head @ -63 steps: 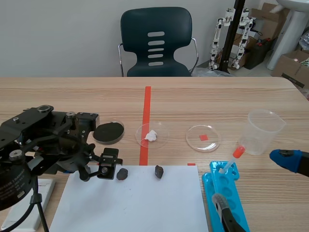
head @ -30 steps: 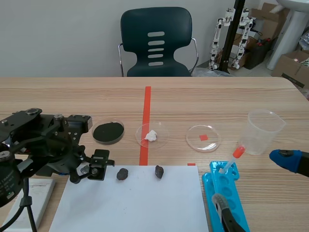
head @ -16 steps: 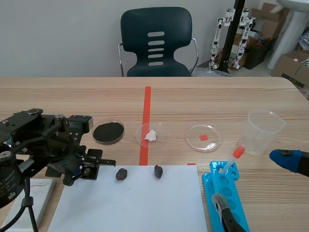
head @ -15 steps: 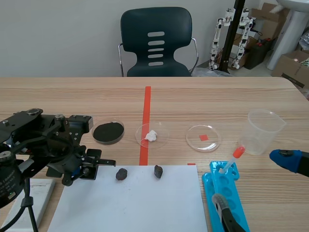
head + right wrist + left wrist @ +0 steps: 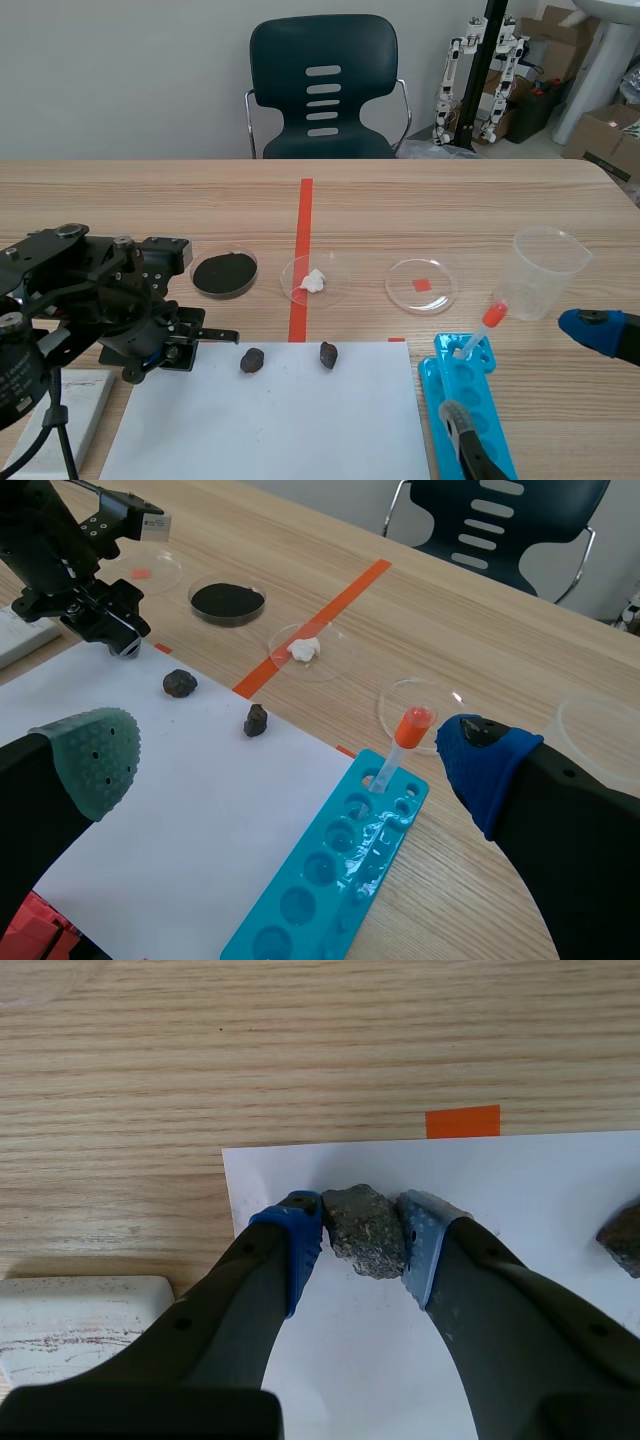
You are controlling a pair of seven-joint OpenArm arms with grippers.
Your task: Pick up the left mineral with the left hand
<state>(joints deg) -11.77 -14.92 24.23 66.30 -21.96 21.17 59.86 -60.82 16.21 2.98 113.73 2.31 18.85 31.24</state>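
The left mineral [image 5: 366, 1232], a dark grey rough lump, lies near the far edge of the white paper [image 5: 520, 1360]. My left gripper [image 5: 362, 1232] is shut on it, one blue pad pressed to each side. In the scene view the mineral [image 5: 252, 360] is hidden behind the left gripper. Two other minerals lie a short way further right, untouched. My right gripper [image 5: 290, 762] stands open and holds nothing, raised above the table's right side.
Behind the paper stand a dish of black powder [image 5: 224, 273], a dish with a white lump [image 5: 314, 280] and a dish with a red square [image 5: 421, 285]. A plastic cup [image 5: 545, 272] and a blue well tray [image 5: 470, 410] with a dropper [image 5: 480, 330] sit right. A white box [image 5: 60, 410] lies left.
The left gripper's head has drawn back to the left and its fingers have closed. The two minerals further right lie where they were. The right arm has not moved.
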